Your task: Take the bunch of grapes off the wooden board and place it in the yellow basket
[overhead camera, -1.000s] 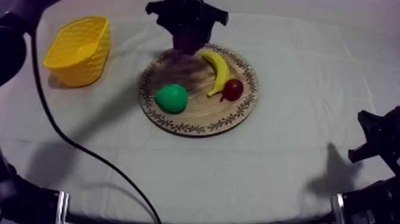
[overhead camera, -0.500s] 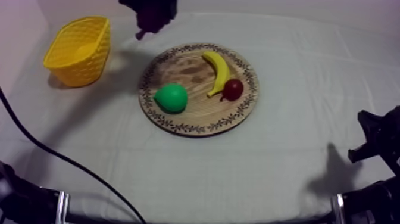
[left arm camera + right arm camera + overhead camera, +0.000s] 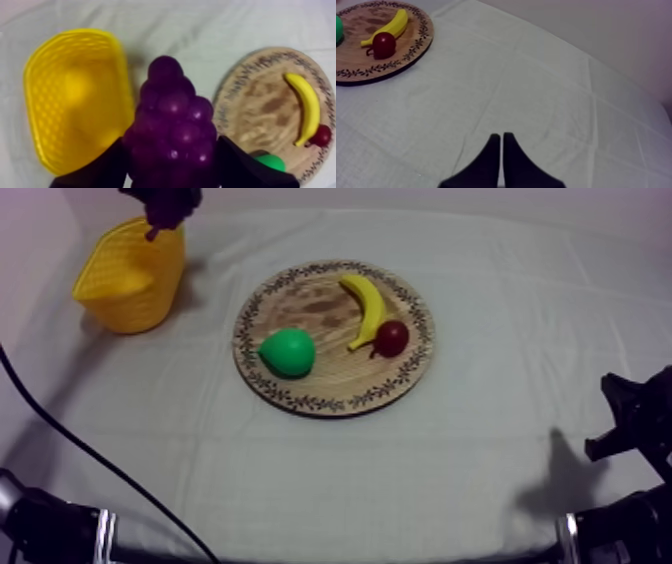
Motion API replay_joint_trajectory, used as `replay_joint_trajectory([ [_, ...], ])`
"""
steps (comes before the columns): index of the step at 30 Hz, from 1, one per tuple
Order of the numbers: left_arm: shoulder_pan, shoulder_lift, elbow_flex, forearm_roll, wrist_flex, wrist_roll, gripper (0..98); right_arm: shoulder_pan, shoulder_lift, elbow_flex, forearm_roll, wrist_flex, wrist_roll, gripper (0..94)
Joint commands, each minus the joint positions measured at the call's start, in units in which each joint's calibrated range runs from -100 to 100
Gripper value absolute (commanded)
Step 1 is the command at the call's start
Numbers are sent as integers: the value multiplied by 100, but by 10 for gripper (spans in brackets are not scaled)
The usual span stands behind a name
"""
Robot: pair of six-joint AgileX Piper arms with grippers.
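My left gripper [image 3: 163,208] is up at the far left, above the right rim of the yellow basket [image 3: 122,276], and it is shut on the purple bunch of grapes [image 3: 172,127]. In the left wrist view the grapes hang between my two fingers [image 3: 102,167], over the cloth between the yellow basket [image 3: 70,95] and the wooden board [image 3: 260,107]. My right gripper [image 3: 501,142] rests low over bare cloth, its fingers together as a narrow wedge, away from the board [image 3: 396,55].
On the round wooden board [image 3: 330,393] lie a banana [image 3: 367,306], a green pear [image 3: 288,352] and a small red fruit [image 3: 391,338]. The right arm [image 3: 630,428] sits at the table's right edge.
My left gripper has carried the grapes off the board's far edge, leftward, to above the basket's right rim. The right arm has not moved.
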Motion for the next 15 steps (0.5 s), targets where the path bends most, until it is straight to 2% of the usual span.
replay_joint_trajectory([
  [1, -226, 10, -4, -16, -12, -63, 519, 2, -1, -2, 0, -3, 0, 3],
  [9, -748, 110, -51, -59, -31, -247, 522, 2, -1, -2, 0, -3, 0, 3],
  [15, -969, 159, -51, -66, -46, -312, 527, 2, -1, -2, 0, -3, 0, 3],
])
